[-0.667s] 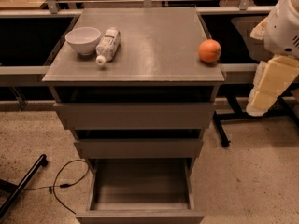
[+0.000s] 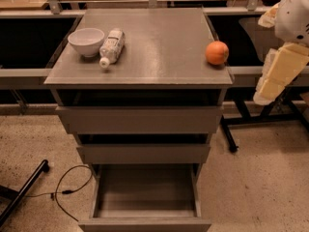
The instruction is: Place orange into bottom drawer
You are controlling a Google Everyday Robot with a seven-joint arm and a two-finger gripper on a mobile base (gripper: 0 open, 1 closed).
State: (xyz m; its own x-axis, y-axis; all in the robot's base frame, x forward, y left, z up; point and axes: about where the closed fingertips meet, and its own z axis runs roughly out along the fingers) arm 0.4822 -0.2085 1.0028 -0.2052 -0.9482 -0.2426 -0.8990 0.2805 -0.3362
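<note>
The orange (image 2: 217, 52) sits on the grey cabinet top (image 2: 159, 47) near its right edge. The bottom drawer (image 2: 145, 197) is pulled out toward me and its tray looks empty. The two drawers above it stick out only a little. My gripper (image 2: 276, 76), cream-coloured under the white arm, hangs in the air to the right of the cabinet. It is beside the orange and higher, and does not touch it. It holds nothing that I can see.
A white bowl (image 2: 86, 41) and a plastic bottle (image 2: 111, 46) lying on its side are at the top's left end. A black cable (image 2: 67, 190) and a dark leg (image 2: 21, 195) lie on the floor at the left. Dark table frames stand behind and to the right.
My gripper has risen slightly beside the cabinet's right edge. The orange and the drawers have not moved.
</note>
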